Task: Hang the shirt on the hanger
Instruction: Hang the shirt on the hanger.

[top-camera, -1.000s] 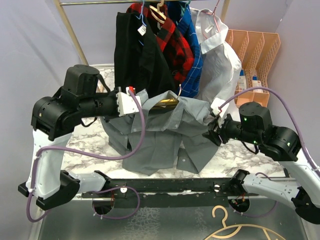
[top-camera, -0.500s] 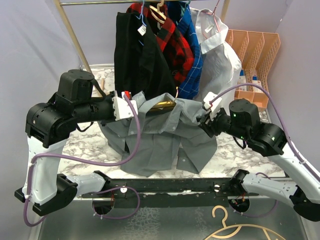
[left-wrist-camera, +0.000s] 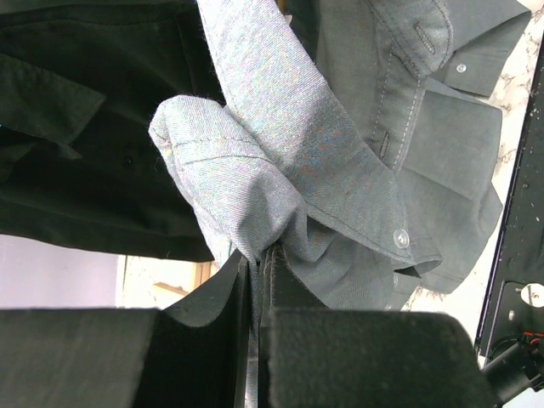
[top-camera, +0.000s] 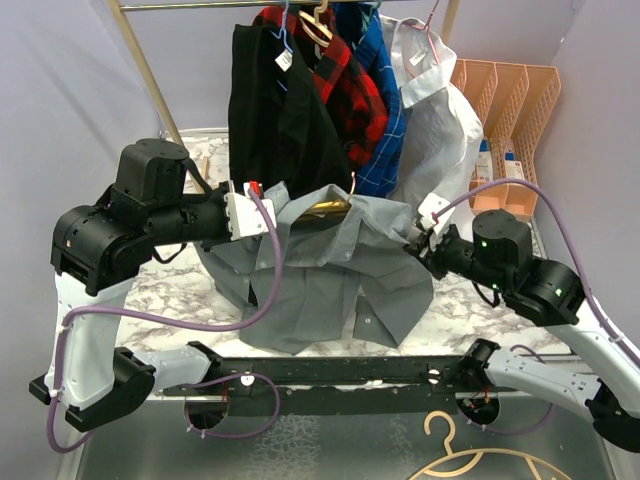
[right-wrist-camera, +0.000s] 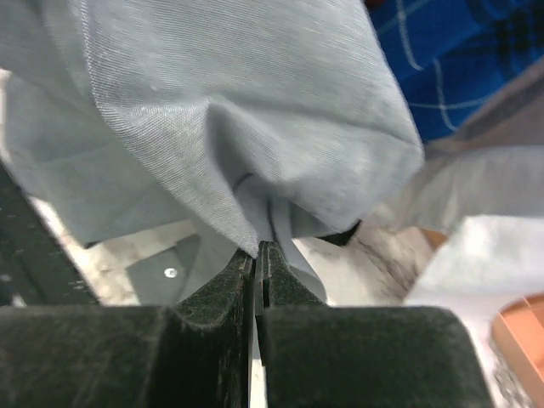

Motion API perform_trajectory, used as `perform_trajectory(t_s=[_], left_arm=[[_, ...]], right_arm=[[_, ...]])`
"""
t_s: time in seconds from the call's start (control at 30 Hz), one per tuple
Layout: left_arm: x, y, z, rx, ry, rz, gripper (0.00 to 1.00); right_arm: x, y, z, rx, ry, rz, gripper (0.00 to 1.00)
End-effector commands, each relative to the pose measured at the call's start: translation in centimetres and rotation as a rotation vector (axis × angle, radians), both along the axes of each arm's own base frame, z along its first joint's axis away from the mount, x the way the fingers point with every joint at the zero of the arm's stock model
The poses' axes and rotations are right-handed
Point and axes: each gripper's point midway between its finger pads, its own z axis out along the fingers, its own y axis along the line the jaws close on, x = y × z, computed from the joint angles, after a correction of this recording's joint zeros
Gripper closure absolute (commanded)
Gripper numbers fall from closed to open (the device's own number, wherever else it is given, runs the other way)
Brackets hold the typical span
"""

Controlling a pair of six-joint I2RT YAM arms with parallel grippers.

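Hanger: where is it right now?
Top view, centre: the hanger sits inside the neck opening of the shirt, between left gripper and right gripper, below the black garment.

The left arm [top-camera: 150,225] is rising from its base at the lower left, folding at a high elbow and stretching its forearm rightward, roughly level. The left tool [top-camera: 268,203] is pinching a fold of the shirt [top-camera: 330,275], its jaws pressed together on the cloth. The right arm [top-camera: 535,282] is climbing from its base at the lower right and bending leftward, wrist tilted slightly up. The right tool [top-camera: 417,240] is clamping the shirt's opposite edge, jaws closed tight. Both tools are pointing toward each other.
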Motion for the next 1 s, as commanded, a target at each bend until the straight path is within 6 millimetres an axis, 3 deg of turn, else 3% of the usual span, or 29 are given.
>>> perform_trajectory(t_s=[0.0, 0.17, 0.27, 0.4, 0.7, 0.83, 0.97], left_arm=[[0.4, 0.6, 1.9, -0.023, -0.098, 0.028, 1.0], [0.2, 1.3, 1.8, -0.005, -0.121, 0.045, 1.0], [0.0, 1.5, 1.9, 0.0, -0.134, 0.047, 1.0], [-0.5, 1.6, 2.2, -0.005, -0.149, 0.039, 1.0], [-3.5, 1.0, 4.5, -0.114, -0.156, -0.025, 1.0], [-5.1, 0.6, 4.9, -0.162, -0.125, -0.057, 1.0], [-5.5, 0.9, 4.1, -0.153, -0.106, -0.044, 1.0]], right_arm=[[2.9, -3.6, -0.2, -0.11, -0.082, -0.224, 0.99], [3.8, -7.8, -0.9, -0.196, -0.126, -0.422, 0.99], [3.4, -8.6, -1.6, -0.217, -0.108, -0.451, 0.99], [3.7, -11.0, -0.6, -0.245, -0.158, -0.563, 0.99], [6.5, -9.8, 0.3, -0.41, -0.269, -0.524, 0.99], [8.4, -9.9, 2.5, -0.468, -0.407, -0.557, 0.99], [9.2, -10.4, 7.1, -0.399, -0.512, -0.649, 0.99]])
